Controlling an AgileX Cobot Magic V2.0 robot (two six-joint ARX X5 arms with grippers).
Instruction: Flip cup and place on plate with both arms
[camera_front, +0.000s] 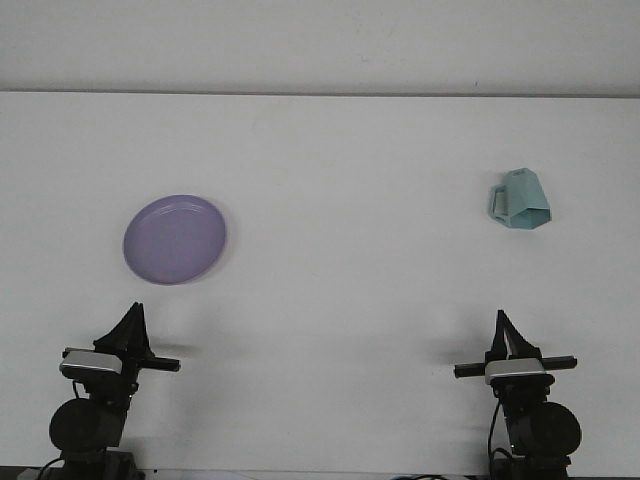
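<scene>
Nearest the camera, both arms sit low at the bottom edge of the front view, folded back over their dark bases with their pincers pointing forward over the white counter. At lower left, the left pincer ends in a dark pointed shape leaning slightly right, and I cannot tell whether it is released or clenched. At lower right, the right pincer tapers to a narrow upright tip, its state equally unreadable from this angle. Neither touches anything. Farther out on the left lies the purple plate, flat and bare. Well apart from it, on the far right, the teal cup rests tipped over, its handle on the left side.
</scene>
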